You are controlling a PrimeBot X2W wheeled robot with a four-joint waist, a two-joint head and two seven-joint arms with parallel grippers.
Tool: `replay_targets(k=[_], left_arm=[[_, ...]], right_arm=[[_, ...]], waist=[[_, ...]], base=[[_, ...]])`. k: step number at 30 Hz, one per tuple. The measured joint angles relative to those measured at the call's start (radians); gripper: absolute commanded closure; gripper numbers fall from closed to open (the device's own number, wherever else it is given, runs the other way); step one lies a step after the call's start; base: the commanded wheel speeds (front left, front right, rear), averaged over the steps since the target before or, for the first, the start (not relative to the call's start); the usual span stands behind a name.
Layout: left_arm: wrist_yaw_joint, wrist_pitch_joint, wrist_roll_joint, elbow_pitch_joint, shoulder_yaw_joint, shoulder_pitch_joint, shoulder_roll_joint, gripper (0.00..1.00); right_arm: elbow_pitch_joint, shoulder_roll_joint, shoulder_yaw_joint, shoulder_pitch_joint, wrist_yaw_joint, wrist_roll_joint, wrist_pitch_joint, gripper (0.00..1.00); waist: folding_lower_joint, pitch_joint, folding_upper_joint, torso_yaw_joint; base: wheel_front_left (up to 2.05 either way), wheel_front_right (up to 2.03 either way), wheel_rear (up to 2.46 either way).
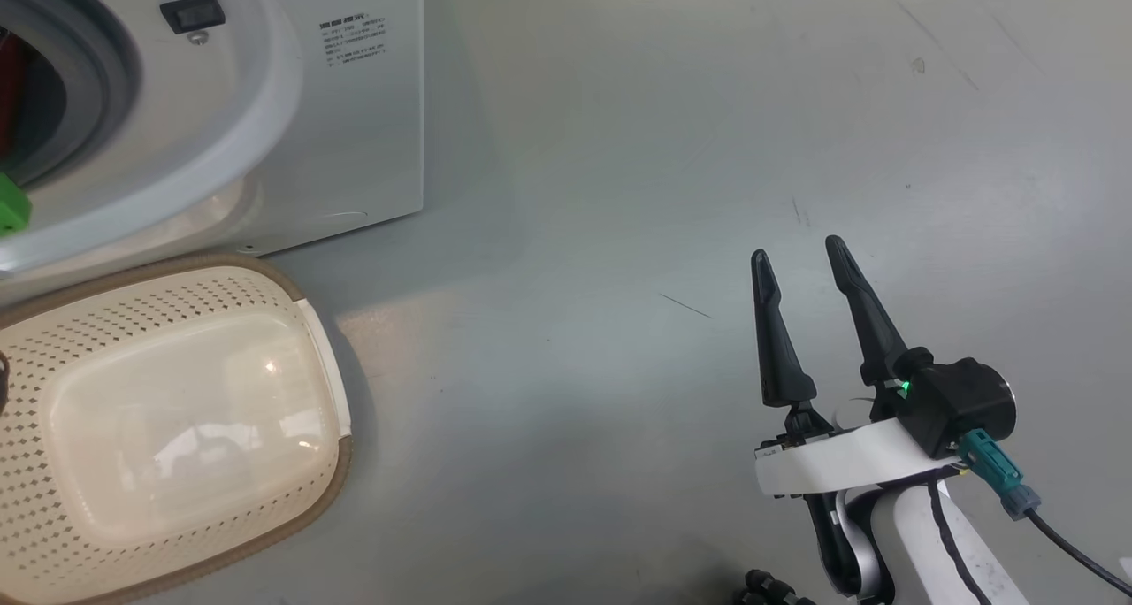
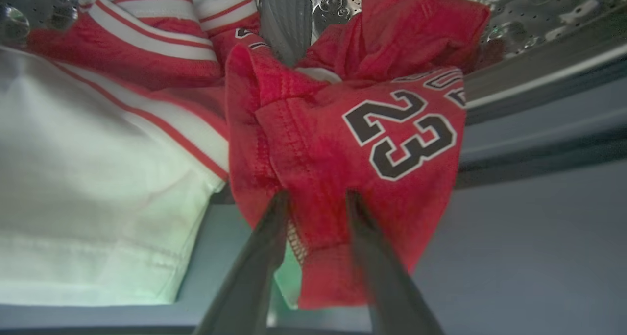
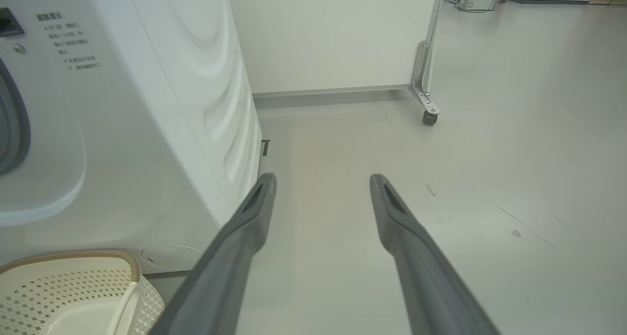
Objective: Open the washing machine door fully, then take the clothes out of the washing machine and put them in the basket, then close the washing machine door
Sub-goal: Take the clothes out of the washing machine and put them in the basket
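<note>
Right hand: the right gripper (image 1: 798, 253) hangs at 4 o'clock in the head view, over the grey floor (image 1: 619, 145). Its fingers are spread wide with nothing between them.
Left hand: the left gripper (image 2: 317, 198) has its fingers partway together, one on each side of a fold of red jersey (image 2: 343, 144). I cannot tell whether they pinch it.
Basket: the basket (image 1: 177, 291) sits at 8 o'clock on the floor, just in front of the washing machine (image 1: 354, 127).
Washing machine: at 10 o'clock, its grey seal (image 1: 97, 83) rings the uncovered opening.
Clothes: the jersey, marked "23", lies at 12 o'clock from the left fingers. White cloth (image 2: 98, 154) with red stripes touches it at 9 o'clock, and both lie in the steel drum (image 2: 514, 2).
Beyond: a wheeled panel (image 3: 426, 80) stands at 1 o'clock in the right wrist view.
</note>
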Motion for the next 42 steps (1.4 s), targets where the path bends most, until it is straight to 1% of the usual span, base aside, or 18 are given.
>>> replay_targets(k=[6,13,16,28,30,35,37,42], left_arm=[[-0.005,-0.002,0.0,0.021,-0.009,-0.012,-0.004,1.0],[-0.015,-0.031,0.0,0.044,-0.018,-0.02,-0.004,1.0],[-0.022,-0.047,0.0,0.056,-0.023,-0.022,-0.017,1.0],[-0.045,-0.135,-0.001,0.085,-0.032,-0.022,-0.047,1.0],[-0.053,-0.151,-0.002,0.086,-0.036,-0.022,-0.056,1.0],[-0.055,-0.188,-0.008,0.086,-0.052,-0.02,-0.075,1.0],[-0.062,-0.205,-0.01,0.085,-0.056,-0.019,-0.084,1.0],[-0.062,-0.248,-0.014,0.075,-0.062,-0.007,-0.089,1.0]], right_arm=[[0.0,0.0,-0.003,0.0,-0.001,0.001,0.0,0.0],[0.0,0.0,-0.005,-0.011,-0.001,0.001,0.0,0.0],[0.002,-0.001,-0.015,-0.011,-0.002,0.0,0.0,0.0],[0.017,-0.001,-0.031,-0.011,-0.002,-0.008,0.0,0.0],[0.021,-0.001,-0.036,-0.011,-0.008,-0.009,0.0,0.0],[0.031,-0.001,-0.046,-0.011,-0.008,-0.017,0.0,0.0],[0.035,-0.001,-0.048,-0.011,-0.008,-0.02,0.0,0.0],[0.046,-0.001,-0.052,-0.011,-0.008,-0.026,0.0,0.0]], waist=[[0.0,-0.001,0.0,0.001],[0.0,-0.007,0.0,0.013],[0.0,-0.013,0.0,0.022],[0.0,-0.057,0.0,0.061],[0.0,-0.065,0.0,0.068],[0.0,-0.087,0.0,0.091],[0.0,-0.096,0.0,0.102],[0.0,-0.116,0.0,0.123]], base=[[0.0,0.0,0.0],[0.0,0.0,0.0],[0.0,0.0,0.0],[0.0,0.0,0.0],[0.0,0.0,0.0],[0.0,0.0,0.0],[0.0,0.0,0.0],[0.0,0.0,0.0]])
